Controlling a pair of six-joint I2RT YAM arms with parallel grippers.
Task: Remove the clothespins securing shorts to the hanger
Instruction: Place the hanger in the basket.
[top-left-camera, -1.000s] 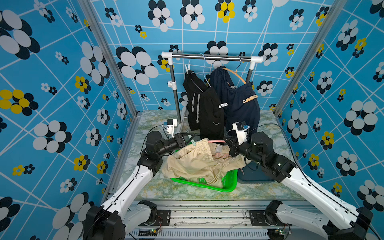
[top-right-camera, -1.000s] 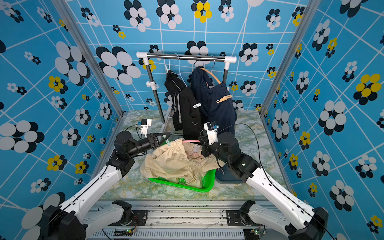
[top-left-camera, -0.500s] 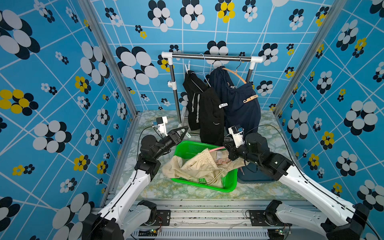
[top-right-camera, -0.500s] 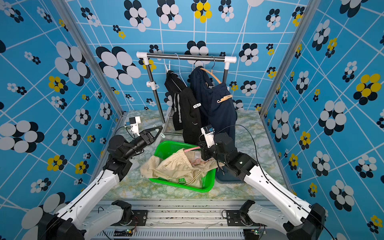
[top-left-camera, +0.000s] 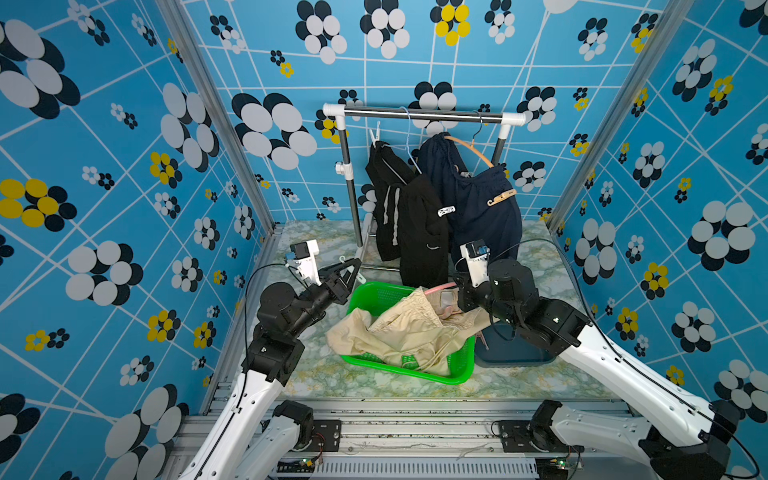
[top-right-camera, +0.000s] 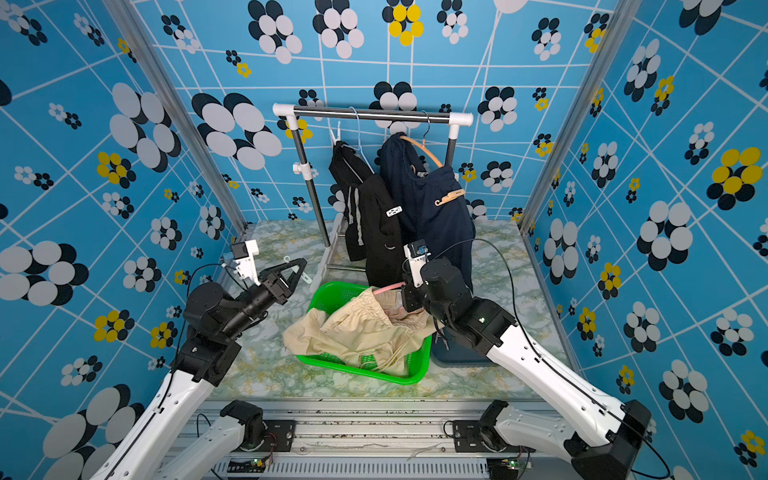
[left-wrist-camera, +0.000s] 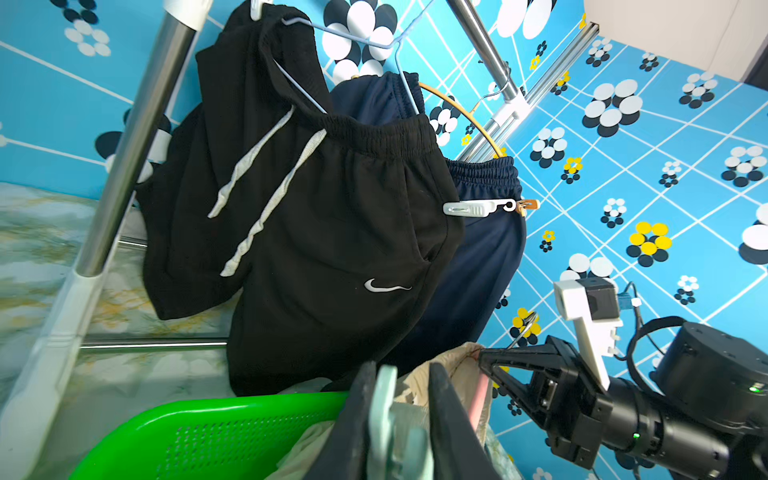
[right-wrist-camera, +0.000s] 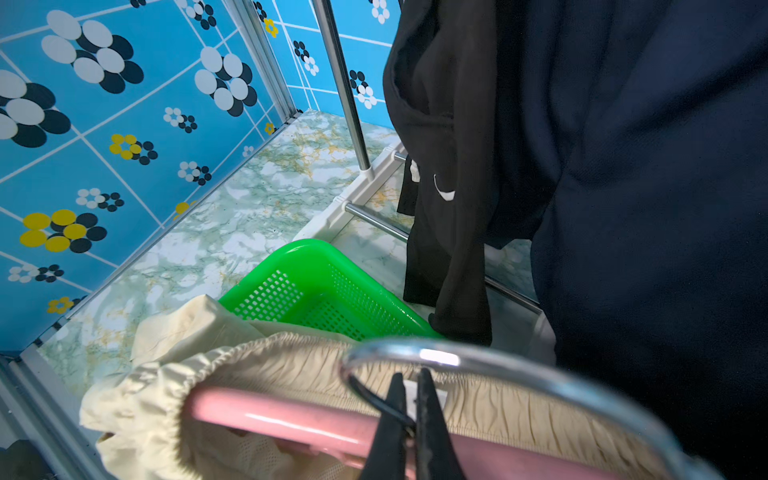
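Left wrist view: left gripper clamps a mint clothespin; right gripper pinches the pink hanger.

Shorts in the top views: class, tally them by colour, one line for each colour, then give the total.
beige shorts: 1
black shorts: 1
navy shorts: 1
Total: 3
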